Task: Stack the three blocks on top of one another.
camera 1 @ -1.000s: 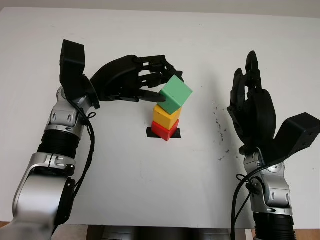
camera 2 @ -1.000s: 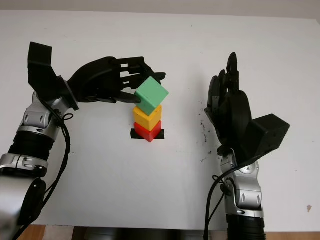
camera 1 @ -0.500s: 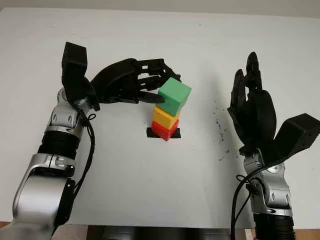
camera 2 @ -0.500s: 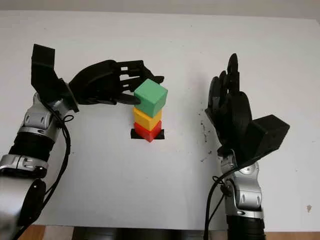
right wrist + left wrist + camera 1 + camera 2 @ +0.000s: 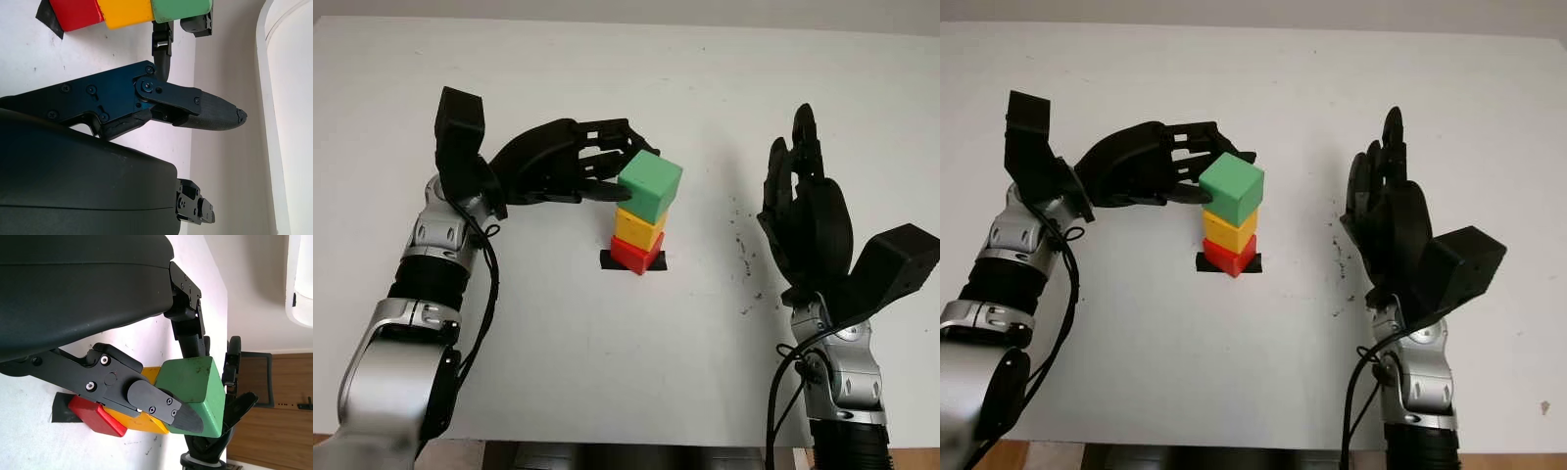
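A red block sits on a black tape mark at the table's middle, with a yellow block stacked on it. A green block sits on the yellow one, nearly level and turned a little. My left hand reaches in from the left, shut on the green block. In the left wrist view its thumb lies across the green block and the other fingers pass behind it. My right hand stands upright and open, well to the right of the stack.
The white table has small dark specks between the stack and my right hand. Its front edge runs along the bottom, between the two arms.
The green block was tilted over the yellow one; now it sits nearly level on it. My left hand drew slightly to the left. The right hand has not moved.
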Action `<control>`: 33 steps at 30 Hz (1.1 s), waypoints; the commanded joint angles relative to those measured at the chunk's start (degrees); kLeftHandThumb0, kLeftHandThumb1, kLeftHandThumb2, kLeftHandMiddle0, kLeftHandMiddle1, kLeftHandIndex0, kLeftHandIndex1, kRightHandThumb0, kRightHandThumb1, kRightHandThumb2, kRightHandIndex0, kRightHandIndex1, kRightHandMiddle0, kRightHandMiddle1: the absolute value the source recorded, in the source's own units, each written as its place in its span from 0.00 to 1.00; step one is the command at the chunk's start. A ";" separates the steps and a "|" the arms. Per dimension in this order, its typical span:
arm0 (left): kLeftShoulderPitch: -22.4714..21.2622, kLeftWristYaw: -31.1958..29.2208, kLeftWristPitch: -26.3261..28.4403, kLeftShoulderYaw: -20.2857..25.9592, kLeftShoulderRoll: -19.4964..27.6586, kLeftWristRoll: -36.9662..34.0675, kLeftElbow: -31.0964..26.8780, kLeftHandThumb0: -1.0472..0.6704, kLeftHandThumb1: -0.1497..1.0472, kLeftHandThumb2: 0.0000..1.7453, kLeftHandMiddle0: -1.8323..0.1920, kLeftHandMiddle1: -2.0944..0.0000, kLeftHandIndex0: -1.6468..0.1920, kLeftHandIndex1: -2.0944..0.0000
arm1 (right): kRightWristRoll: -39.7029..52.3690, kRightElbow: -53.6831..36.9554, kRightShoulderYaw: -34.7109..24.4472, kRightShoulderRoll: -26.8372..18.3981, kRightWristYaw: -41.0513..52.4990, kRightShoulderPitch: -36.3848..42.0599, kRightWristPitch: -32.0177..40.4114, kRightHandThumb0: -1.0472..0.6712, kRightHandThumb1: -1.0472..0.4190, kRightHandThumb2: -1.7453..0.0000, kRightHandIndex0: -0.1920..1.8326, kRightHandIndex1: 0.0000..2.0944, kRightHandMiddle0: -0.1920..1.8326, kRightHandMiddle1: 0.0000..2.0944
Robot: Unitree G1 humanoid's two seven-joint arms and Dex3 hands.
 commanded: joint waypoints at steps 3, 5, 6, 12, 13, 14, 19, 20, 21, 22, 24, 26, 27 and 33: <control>-0.67 0.13 -1.05 -0.21 0.97 1.26 1.56 0.35 0.97 0.03 0.82 0.98 0.64 0.34 | -0.18 -0.66 -0.33 -0.59 0.15 0.82 -0.24 0.21 0.00 0.61 0.00 0.00 0.00 0.00; -0.74 0.00 -1.17 -0.14 1.02 1.33 1.73 0.34 0.97 0.03 0.82 0.98 0.64 0.34 | -0.15 -0.66 -0.35 -0.60 0.24 0.78 -0.13 0.21 0.00 0.61 0.00 0.00 0.00 0.00; -0.76 -0.08 -1.22 -0.15 1.07 1.38 1.77 0.34 0.97 0.03 0.82 0.98 0.65 0.34 | -0.11 -0.70 -0.32 -0.66 0.34 0.78 0.02 0.21 0.00 0.61 0.00 0.00 0.00 0.00; -0.73 -2.09 1.43 -0.16 1.57 0.61 1.15 0.33 0.93 0.03 0.84 0.98 0.67 0.47 | -0.23 -1.02 -0.22 -0.87 0.77 1.07 0.36 0.22 0.00 0.60 0.00 0.00 0.00 0.00; -0.87 -2.98 2.01 -0.30 1.71 0.49 1.07 0.31 0.92 0.03 0.87 0.98 0.68 0.59 | -0.17 -1.03 -0.24 -0.92 0.90 1.11 0.36 0.22 0.00 0.60 0.00 0.00 0.00 0.00; -0.97 -3.79 2.44 -0.41 1.85 0.42 0.95 0.30 0.91 0.03 0.88 0.98 0.67 0.68 | -0.17 -0.97 -0.22 -1.06 1.10 1.10 0.33 0.23 0.00 0.60 0.00 0.00 0.00 0.00; -0.84 -6.25 1.79 -0.66 2.12 0.51 0.05 0.26 0.87 0.03 0.94 0.98 0.66 0.91 | -0.11 -0.84 -0.30 -1.07 1.14 1.06 0.33 0.22 0.00 0.60 0.00 0.00 0.00 0.00; -0.76 -6.63 1.62 -0.64 2.15 0.47 -0.09 0.26 0.86 0.03 0.94 0.98 0.66 0.92 | -0.11 -0.86 -0.29 -1.09 1.17 1.09 0.34 0.22 0.00 0.60 0.00 0.00 0.00 0.00; -0.67 -6.95 1.59 -0.68 2.21 0.47 -0.32 0.26 0.86 0.03 0.95 0.98 0.67 0.92 | 0.03 -0.89 -0.33 -1.06 1.19 1.13 0.46 0.23 0.00 0.60 0.00 0.00 0.00 0.00; -0.60 -7.25 1.63 -0.71 2.27 0.48 -0.54 0.26 0.86 0.03 0.95 0.98 0.67 0.93 | 0.11 -0.87 -0.39 -0.99 1.11 1.14 0.56 0.23 0.00 0.60 0.00 0.00 0.00 0.00; -0.41 -7.74 1.88 -0.78 2.42 0.47 -1.07 0.26 0.86 0.03 0.96 0.98 0.67 0.93 | 0.02 -0.73 -0.39 -0.96 0.96 1.12 0.58 0.23 0.00 0.61 0.00 0.00 0.00 0.00; -0.26 -8.38 2.12 -0.77 2.54 0.32 -1.48 0.26 0.86 0.03 0.96 0.98 0.68 0.94 | 0.03 -0.66 -0.42 -0.85 0.79 1.10 0.63 0.23 0.00 0.61 0.00 0.00 0.00 0.00; -0.21 -8.63 2.46 -0.80 2.64 0.29 -1.70 0.26 0.86 0.03 0.97 0.98 0.68 0.94 | 0.07 -0.59 -0.41 -0.85 0.82 1.06 0.58 0.23 0.00 0.61 0.00 0.00 0.00 0.00; 0.01 -10.29 0.17 -0.47 3.39 0.36 -1.69 0.22 0.86 0.03 0.98 0.98 0.79 0.99 | 0.46 -0.67 -0.36 -0.68 0.70 1.05 0.67 0.23 0.00 0.61 0.00 0.00 0.00 0.00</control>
